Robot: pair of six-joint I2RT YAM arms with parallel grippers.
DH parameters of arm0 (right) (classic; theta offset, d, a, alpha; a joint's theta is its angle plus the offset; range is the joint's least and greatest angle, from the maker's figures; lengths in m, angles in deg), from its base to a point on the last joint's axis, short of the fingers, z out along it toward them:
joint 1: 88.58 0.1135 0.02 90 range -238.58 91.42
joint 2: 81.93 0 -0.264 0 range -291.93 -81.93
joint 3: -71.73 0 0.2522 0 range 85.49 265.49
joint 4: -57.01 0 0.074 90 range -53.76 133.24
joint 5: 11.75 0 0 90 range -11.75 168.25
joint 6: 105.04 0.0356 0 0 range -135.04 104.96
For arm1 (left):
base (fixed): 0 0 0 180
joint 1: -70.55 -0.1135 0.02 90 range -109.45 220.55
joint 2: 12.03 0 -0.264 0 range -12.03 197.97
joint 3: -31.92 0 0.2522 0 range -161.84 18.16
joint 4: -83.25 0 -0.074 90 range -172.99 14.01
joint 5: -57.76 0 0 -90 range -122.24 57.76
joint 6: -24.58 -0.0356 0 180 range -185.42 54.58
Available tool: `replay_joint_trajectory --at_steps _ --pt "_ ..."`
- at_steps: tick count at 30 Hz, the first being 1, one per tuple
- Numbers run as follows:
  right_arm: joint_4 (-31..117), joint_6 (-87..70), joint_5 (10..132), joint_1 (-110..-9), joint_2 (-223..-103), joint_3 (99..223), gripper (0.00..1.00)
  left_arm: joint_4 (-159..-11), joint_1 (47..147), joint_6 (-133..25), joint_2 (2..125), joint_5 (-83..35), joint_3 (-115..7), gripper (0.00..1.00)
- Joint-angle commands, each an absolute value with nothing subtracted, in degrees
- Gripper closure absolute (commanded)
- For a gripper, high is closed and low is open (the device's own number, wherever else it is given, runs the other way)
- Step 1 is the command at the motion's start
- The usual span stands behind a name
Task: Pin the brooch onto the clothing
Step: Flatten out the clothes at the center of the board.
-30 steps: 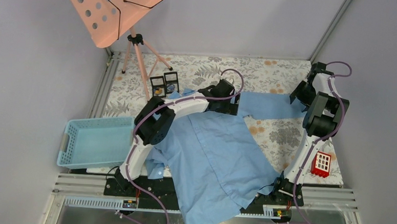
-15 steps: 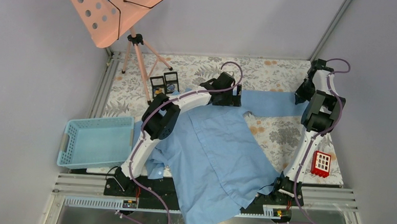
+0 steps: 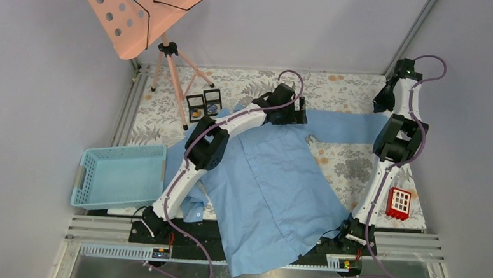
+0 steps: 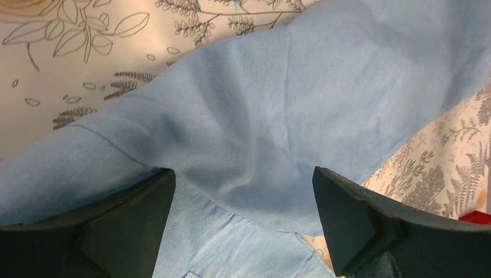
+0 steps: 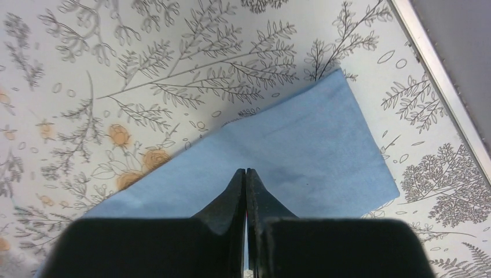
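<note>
Sleeve (image 3: 343, 126) of the shirt (image 3: 273, 185) runs lengthwise from mid-table out toward 3 o'clock. We judge the right claw (image 5: 246, 172) the nearer arm to its far end, fingers pressed together on the cloth, though we cannot tell if any is pinched. Our left claw (image 4: 243, 174) hangs wide over the shirt's top edge at 12 o'clock, holding nothing.

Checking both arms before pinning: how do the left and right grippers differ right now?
The left gripper stands wide open; the right gripper is shut, jaws pressed together. The left sits at the shoulder of the shirt, the right at the end of its sleeve. Both point down at light blue fabric.
</note>
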State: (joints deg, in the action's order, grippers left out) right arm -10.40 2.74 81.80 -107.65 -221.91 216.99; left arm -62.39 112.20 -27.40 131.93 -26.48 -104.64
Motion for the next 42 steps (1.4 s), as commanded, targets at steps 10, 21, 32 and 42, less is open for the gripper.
replay_joint_trajectory --at_steps 10,21,32,42 --pt "13.7 11.3 68.3 -107.5 -185.9 174.3 0.33 -76.2 112.8 -33.5 115.5 -19.7 -95.5 0.01" --pt "22.5 16.6 66.2 -92.4 -170.4 152.1 0.12 -70.6 114.1 -37.3 82.8 -32.8 -63.8 0.01" --pt "30.6 24.6 68.0 -79.4 -177.4 148.8 0.09 -64.1 109.6 -32.4 58.0 -41.9 -33.6 0.01" --pt "29.4 26.6 76.1 -79.4 -183.0 149.9 0.2 -62.9 105.7 -29.1 47.3 -42.1 -21.6 0.01"
